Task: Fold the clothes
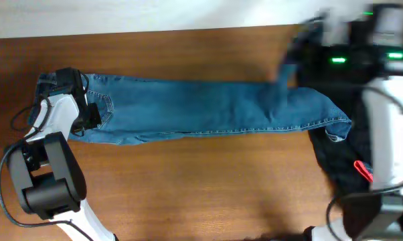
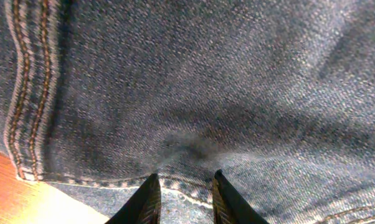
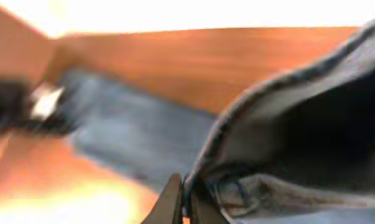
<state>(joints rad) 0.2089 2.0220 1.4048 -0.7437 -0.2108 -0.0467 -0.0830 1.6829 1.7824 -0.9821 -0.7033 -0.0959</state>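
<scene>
**Both Grippers on the Jeans: One End Anchored, the Other Raised**

The jeans [image 1: 208, 107] lay stretched left to right across the wooden table [image 1: 188, 194], with the waist at the left and the leg hems [image 1: 337, 126] at the right. The left gripper [image 2: 182, 200] sat on the waist end beside the back pocket [image 1: 101, 104]. Its fingers stood only narrowly apart, with denim between them and a pucker just beyond the tips. It looked clamped on the cloth, probably to anchor that end.

The right gripper [image 3: 186, 202] had its fingers pressed together on a stitched denim edge, which hung raised off the table in the wrist view. That grip suited carrying the leg end leftward over the waist for a fold. Overhead, that arm was blurred, so which part of the leg it held could not be told.

At the right, a black garment [image 1: 329, 164] lay under and beside the hems, with a small red-pink item [image 1: 363, 171] on or against it. A lifted leg could drag either one along.
</scene>
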